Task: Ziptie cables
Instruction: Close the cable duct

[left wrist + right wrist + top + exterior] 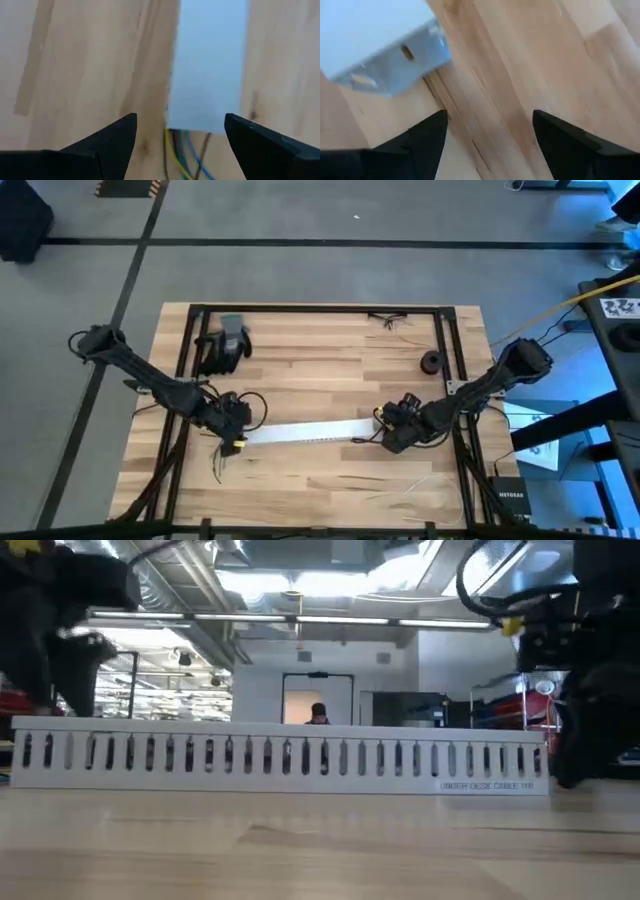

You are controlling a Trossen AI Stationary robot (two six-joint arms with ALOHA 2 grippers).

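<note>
Down on the wooden table [320, 380], both arms are working at opposite ends of a long white perforated strip [305, 432]. Left gripper [180, 142] is hovering with fingers spread wide, grasping nothing, where the cables [182, 152] are poking out from under the strip's end. Right gripper [490, 135] is hanging released and empty just beside the other end. A black glove [222, 350] is lying near the far edge.
</note>
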